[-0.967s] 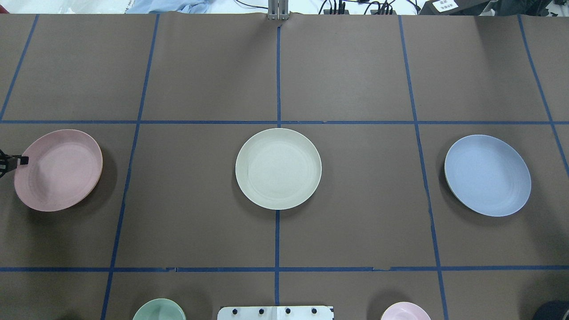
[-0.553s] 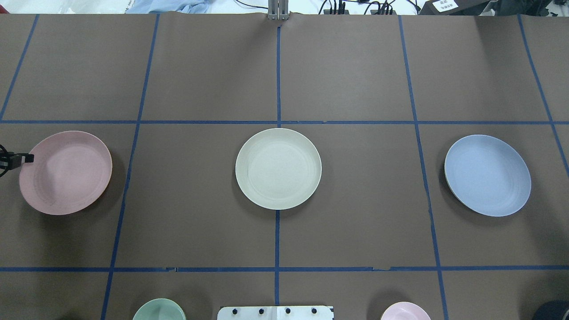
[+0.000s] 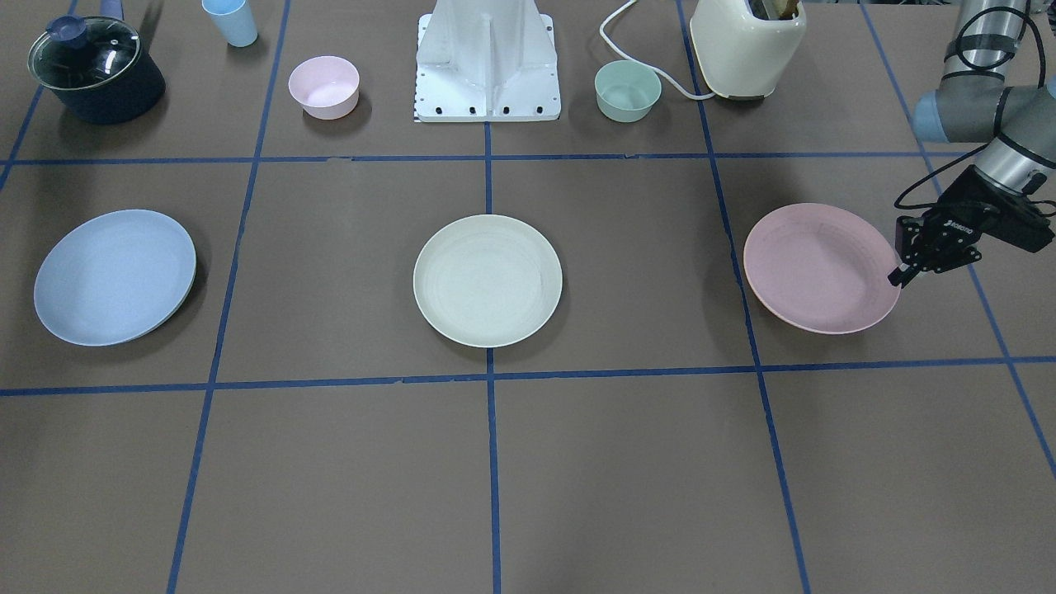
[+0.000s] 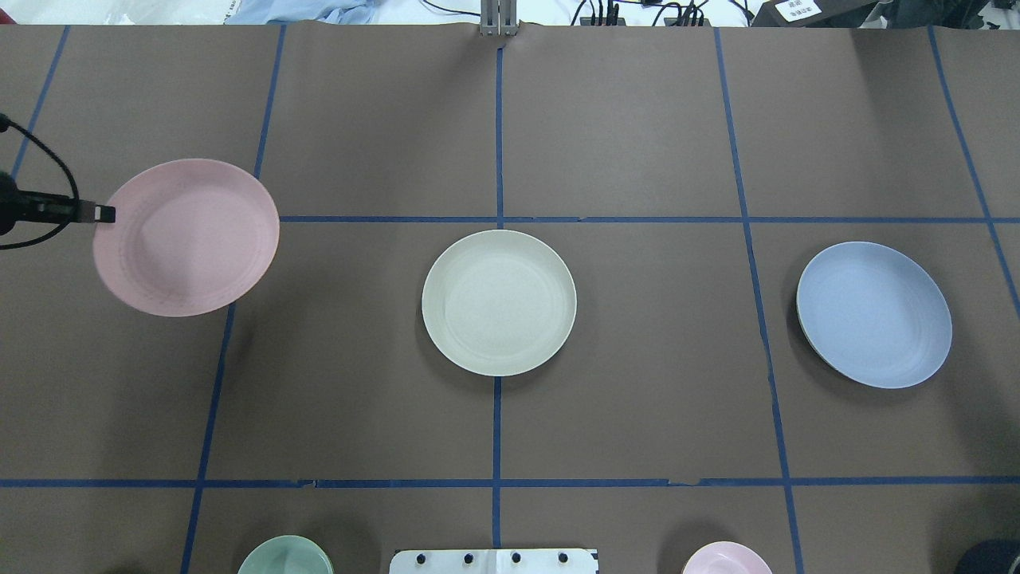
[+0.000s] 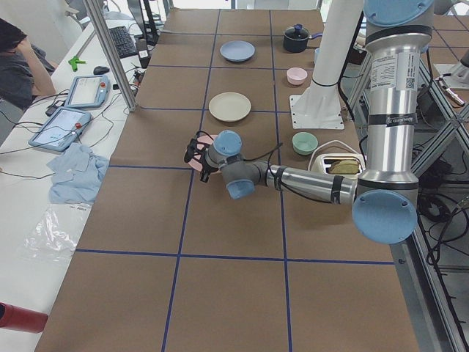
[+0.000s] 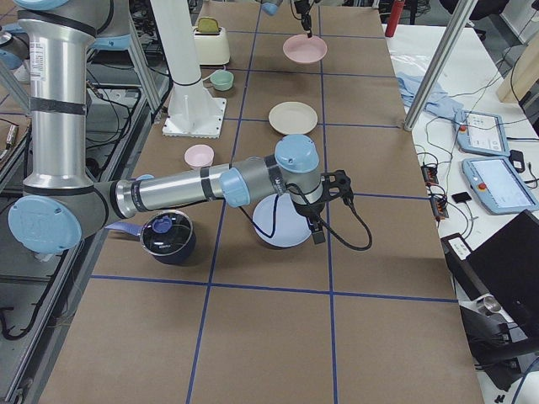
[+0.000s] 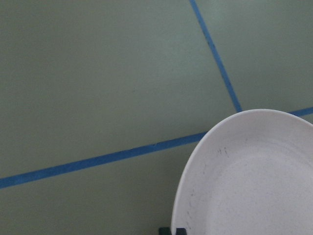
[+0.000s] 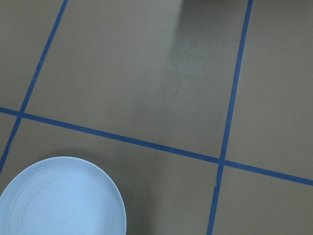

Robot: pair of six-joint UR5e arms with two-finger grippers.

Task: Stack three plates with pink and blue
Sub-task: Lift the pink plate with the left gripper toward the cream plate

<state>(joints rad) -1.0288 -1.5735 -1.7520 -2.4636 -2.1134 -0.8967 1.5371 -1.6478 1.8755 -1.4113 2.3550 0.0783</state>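
My left gripper (image 4: pixel 103 214) is shut on the near-left rim of the pale pink plate (image 4: pixel 187 237) and holds it above the table. It also shows in the front-facing view (image 3: pixel 898 276) beside the pink plate (image 3: pixel 821 268). The left wrist view shows the pink plate (image 7: pixel 254 181) low right. The cream plate (image 4: pixel 499 303) lies flat at the table's middle. The light blue plate (image 4: pixel 874 315) lies on the right. My right gripper (image 6: pixel 321 229) hangs over the blue plate's outer edge (image 6: pixel 282 223); it is wide open.
Along the robot's side stand a green bowl (image 3: pixel 628 91), a small pink bowl (image 3: pixel 323 87), a light blue cup (image 3: pixel 229 21), a dark lidded pot (image 3: pixel 95 70), a cream toaster (image 3: pixel 747 45) and the white robot base (image 3: pixel 487 62).
The pink plate has come up off the table in my left gripper and moved rightward and away from the robot. The cream and blue plates have not moved.
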